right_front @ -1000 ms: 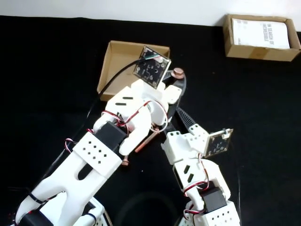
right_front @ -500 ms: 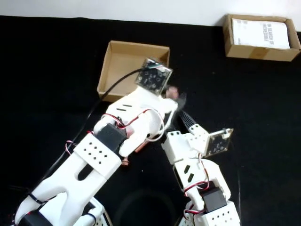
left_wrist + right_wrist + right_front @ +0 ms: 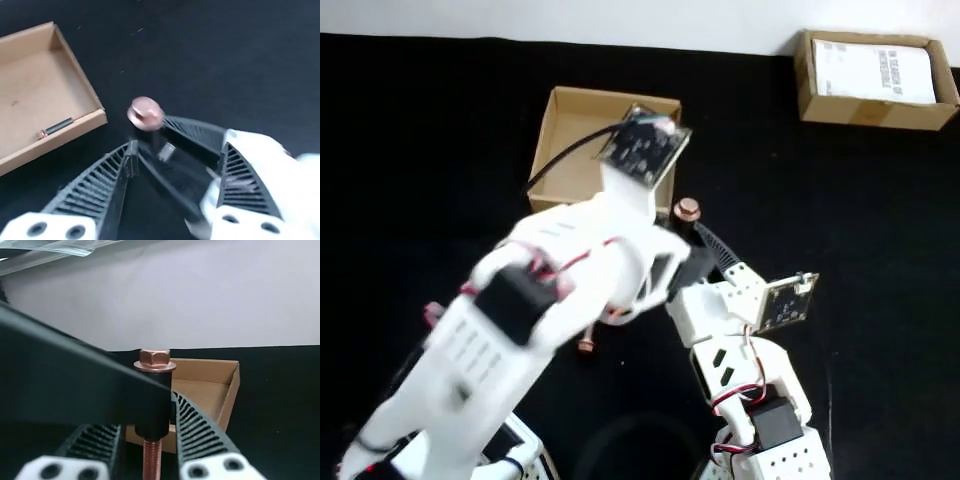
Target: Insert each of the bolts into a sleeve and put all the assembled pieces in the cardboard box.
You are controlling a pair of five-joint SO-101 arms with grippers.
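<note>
My right gripper [image 3: 152,426] is shut on a black sleeve [image 3: 152,422] with a copper bolt [image 3: 154,360] standing upright through it, threads showing below. In the high view the bolt head [image 3: 687,210] sits just right of the cardboard box [image 3: 558,150], atop the right gripper [image 3: 696,238]. My left gripper [image 3: 179,152] is open, its black fingers [image 3: 112,187] spread to either side of the right gripper's fingers [image 3: 192,134] and the bolt head [image 3: 145,111]. One assembled piece [image 3: 55,128] lies inside the box [image 3: 75,134]. One left finger [image 3: 75,385] crosses close in front of the right wrist camera.
A loose copper bolt [image 3: 586,346] lies on the black table beside the left arm. A second cardboard box [image 3: 875,80] holding a printed sheet stands at the back right. The white left arm [image 3: 520,330] covers much of the table's middle.
The left arm has swung back, blurred, with its gripper spread around the bolt. The right gripper has not moved and holds the sleeved bolt.
</note>
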